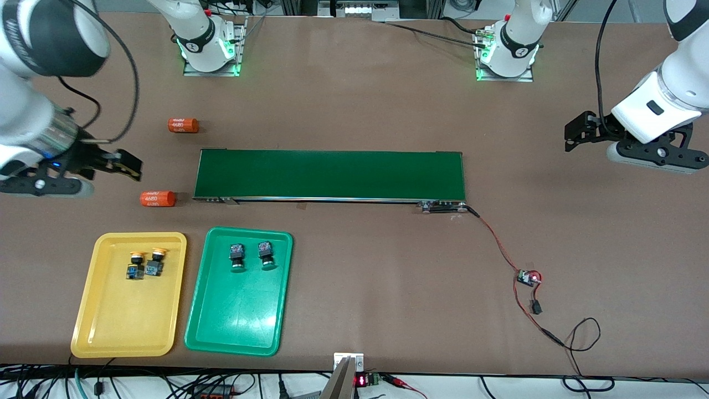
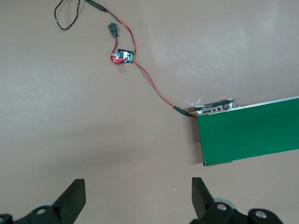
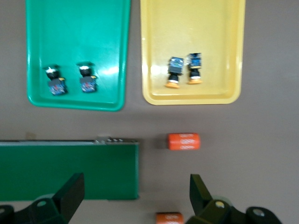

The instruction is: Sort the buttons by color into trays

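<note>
Two yellow-capped buttons (image 1: 135, 266) (image 1: 155, 262) lie in the yellow tray (image 1: 127, 321). Two green-capped buttons (image 1: 236, 256) (image 1: 266, 255) lie in the green tray (image 1: 238, 316). My right gripper (image 1: 128, 165) is open and empty, up over the table between the two orange cylinders. Its wrist view shows the green tray (image 3: 77, 28), the yellow tray (image 3: 191, 28) and the buttons (image 3: 56, 80) (image 3: 174, 71) past the gripper (image 3: 135, 191). My left gripper (image 1: 571, 134) is open and empty over bare table at the left arm's end, and so it also shows in its wrist view (image 2: 138, 196).
A long dark-green conveyor belt (image 1: 329, 173) lies across the middle. Two orange cylinders (image 1: 183, 125) (image 1: 158, 198) lie by its end toward the right arm. A red-black cable runs from the belt to a small circuit board (image 1: 529, 277).
</note>
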